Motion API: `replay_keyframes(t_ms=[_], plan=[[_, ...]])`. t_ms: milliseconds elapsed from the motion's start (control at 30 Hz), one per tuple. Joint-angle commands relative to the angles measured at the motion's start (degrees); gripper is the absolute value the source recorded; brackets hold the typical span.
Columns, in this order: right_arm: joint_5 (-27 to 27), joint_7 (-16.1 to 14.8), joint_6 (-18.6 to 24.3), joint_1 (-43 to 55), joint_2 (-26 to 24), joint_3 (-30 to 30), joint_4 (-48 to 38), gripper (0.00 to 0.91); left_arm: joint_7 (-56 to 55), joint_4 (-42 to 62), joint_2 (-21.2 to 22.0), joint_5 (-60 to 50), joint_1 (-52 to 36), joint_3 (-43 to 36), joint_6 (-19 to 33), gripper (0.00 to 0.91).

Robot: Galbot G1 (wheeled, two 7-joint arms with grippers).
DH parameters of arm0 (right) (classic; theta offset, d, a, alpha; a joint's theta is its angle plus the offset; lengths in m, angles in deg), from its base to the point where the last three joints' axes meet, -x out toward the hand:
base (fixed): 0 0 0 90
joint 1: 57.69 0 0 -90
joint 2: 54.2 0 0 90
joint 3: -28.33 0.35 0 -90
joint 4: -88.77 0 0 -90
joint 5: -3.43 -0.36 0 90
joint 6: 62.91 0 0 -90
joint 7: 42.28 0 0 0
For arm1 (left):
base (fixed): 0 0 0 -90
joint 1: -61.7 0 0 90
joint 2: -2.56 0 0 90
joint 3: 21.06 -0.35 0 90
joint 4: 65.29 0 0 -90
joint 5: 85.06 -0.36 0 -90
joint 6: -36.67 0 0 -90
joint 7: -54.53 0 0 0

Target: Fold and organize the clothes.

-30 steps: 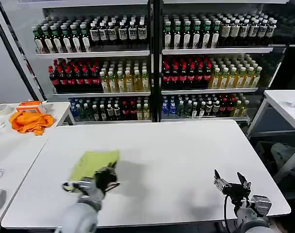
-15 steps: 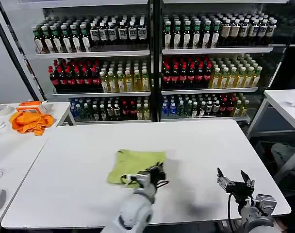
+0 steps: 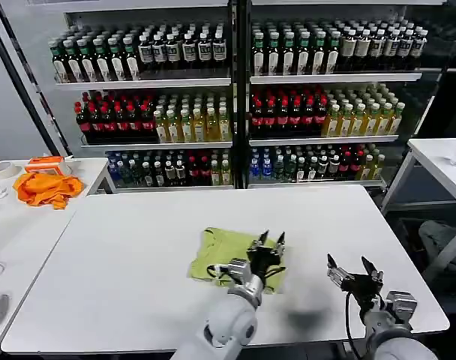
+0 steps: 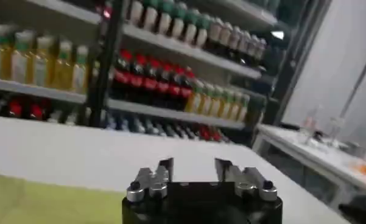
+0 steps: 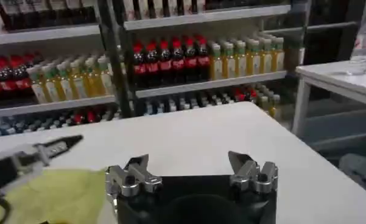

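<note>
At the white table's (image 3: 123, 255) centre, toward 6 o'clock, the lime T-shirt (image 3: 220, 251) lies folded small. The left gripper (image 3: 271, 240) hangs above its 3 o'clock edge, prongs apart, empty. The right gripper (image 3: 346, 266) waits spread at 4 o'clock. Folding looks nearly finished; tidying remains.

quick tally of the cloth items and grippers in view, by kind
yellow-green T-shirt: 1
orange cloth: 1
grippers: 2, left gripper over the shirt, right gripper beside it, both open
total: 4
</note>
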Motion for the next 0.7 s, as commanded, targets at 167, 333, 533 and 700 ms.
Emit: replay_keyframes(t_ms=[167,333,533,700], plan=[[-8.50,3.70,-1.59,16.94,3.56,-19.86,-10.58,0.907,-0.05,-20.22,-13.19,1.05,18.03,23.67,4.61,0.907],[-11.17,6.08,-1.75,21.60,6.96,-23.20,-18.41,0.907,0.02,-23.39,-13.67,1.17,24.02,27.87,5.30,0.907],[-11.37,7.74,-1.51,24.98,8.86,-23.32,-24.35,0.907,0.03,-25.44,-13.15,0.94,26.75,28.92,5.81,0.907],[-12.84,8.30,-0.60,27.70,10.28,-22.68,-28.37,0.534,0.00,-25.88,-13.31,1.00,27.42,29.18,5.89,0.907]])
